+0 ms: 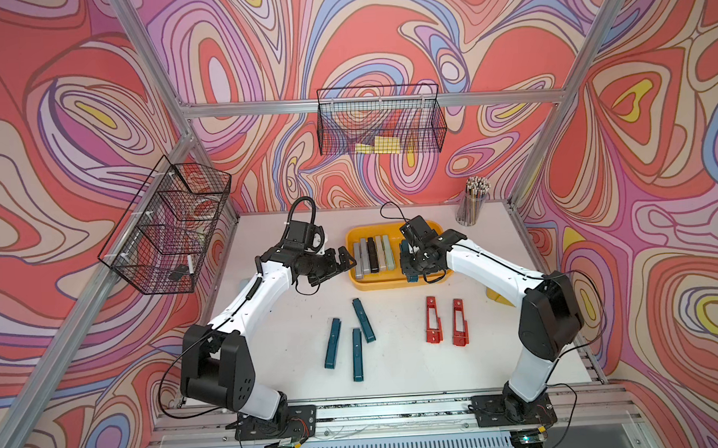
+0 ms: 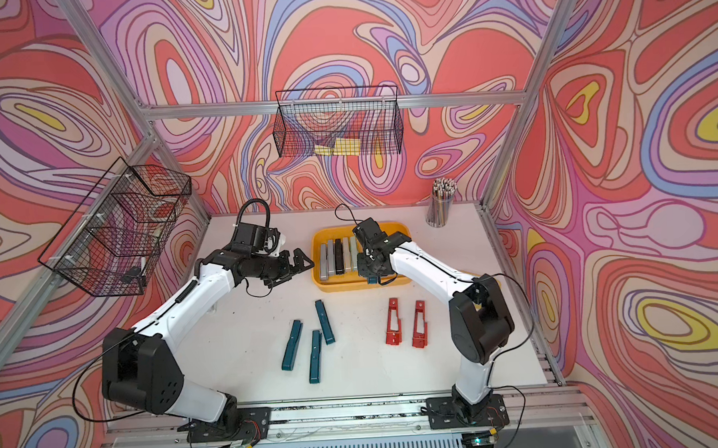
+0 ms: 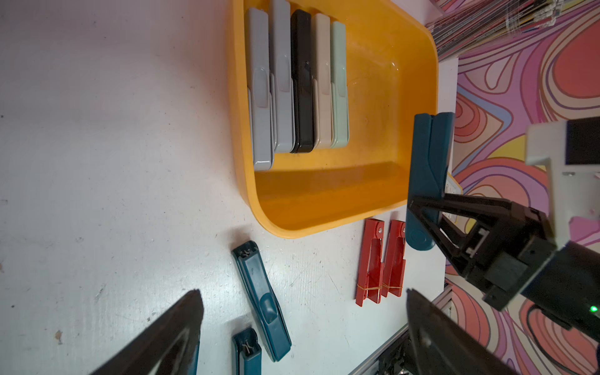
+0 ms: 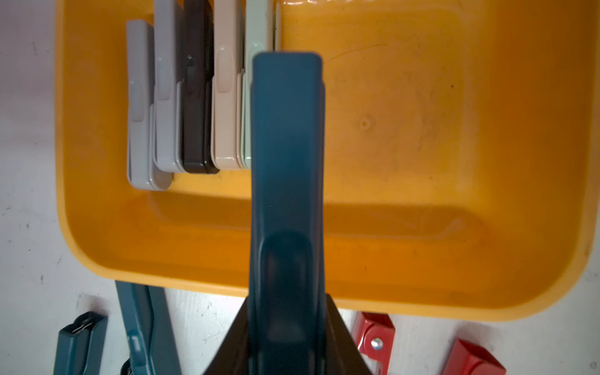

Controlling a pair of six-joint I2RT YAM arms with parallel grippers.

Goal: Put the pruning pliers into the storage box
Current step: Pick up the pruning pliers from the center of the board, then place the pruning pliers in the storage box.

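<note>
Collision is being risked: teal pliers (image 4: 285, 162), being gripped tight by the right claw (image 3: 425, 207) above the yellow tray (image 4: 422, 259), are being hung close beside the mint pliers (image 4: 259, 32) and may knock them. The left claw (image 1: 337, 265) is being held wide open, empty.

white table (image 1: 396, 356) holds yellow storage box (image 1: 380, 284), three teal pliers (image 1: 363, 320), two red pliers (image 1: 433, 337), pencil cup (image 1: 471, 207).
</note>
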